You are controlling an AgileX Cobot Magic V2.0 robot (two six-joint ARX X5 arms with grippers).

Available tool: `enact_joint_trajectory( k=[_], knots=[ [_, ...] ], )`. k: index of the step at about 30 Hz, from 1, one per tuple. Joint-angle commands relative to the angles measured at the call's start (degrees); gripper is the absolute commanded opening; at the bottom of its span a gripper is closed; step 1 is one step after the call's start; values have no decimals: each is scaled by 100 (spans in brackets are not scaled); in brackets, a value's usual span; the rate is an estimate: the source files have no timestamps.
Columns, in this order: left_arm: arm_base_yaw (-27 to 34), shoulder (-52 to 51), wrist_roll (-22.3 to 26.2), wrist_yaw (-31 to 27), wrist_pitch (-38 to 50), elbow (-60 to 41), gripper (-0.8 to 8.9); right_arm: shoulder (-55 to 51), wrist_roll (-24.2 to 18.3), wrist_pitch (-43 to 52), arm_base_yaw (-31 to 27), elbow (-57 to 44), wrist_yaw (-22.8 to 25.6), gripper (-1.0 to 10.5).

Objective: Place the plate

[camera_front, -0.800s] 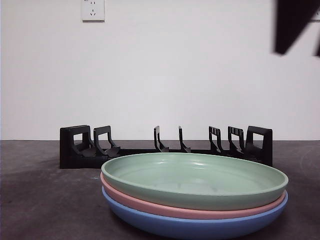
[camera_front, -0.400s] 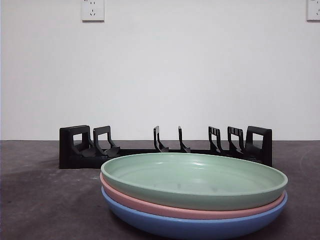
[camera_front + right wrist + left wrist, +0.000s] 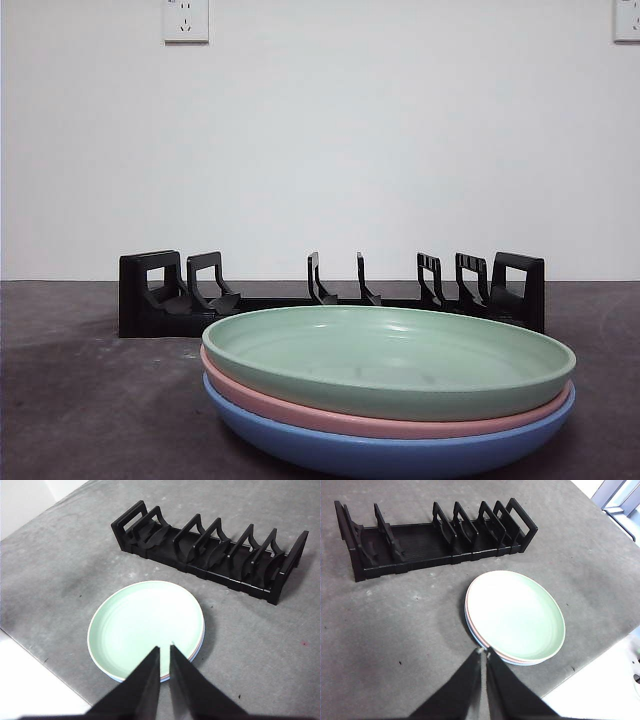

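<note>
Left gripper (image 3: pixel 483 652): two jaws, matte black, flat-sided and blade-like. Each jaw is broad at the base and tapers to a narrow tip. The inner edges are straight; a thin pale line of light marks the seam between them. No screws, cables or markings are visible.

Right gripper (image 3: pixel 163 649): two jaws of the same matte black finish and wedge profile, tapering to squared tips. Surfaces are plain and unmarked. No arm links show in the front view.
</note>
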Motion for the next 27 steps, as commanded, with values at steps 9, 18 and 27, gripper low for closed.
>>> enact_joint_trajectory(
  k=[9,18,27],
  knots=[
    [-37,-26,-52,-13,149,-9,6,24,-46,55,52,28,42,19],
    [1158,-570,-50,157,1620,-1381,6,24,-46,55,52,28,44,19],
    [3134,-1952,1523,153,3956,-4030,6,24,-46,57,52,28,42,19]
  ],
)
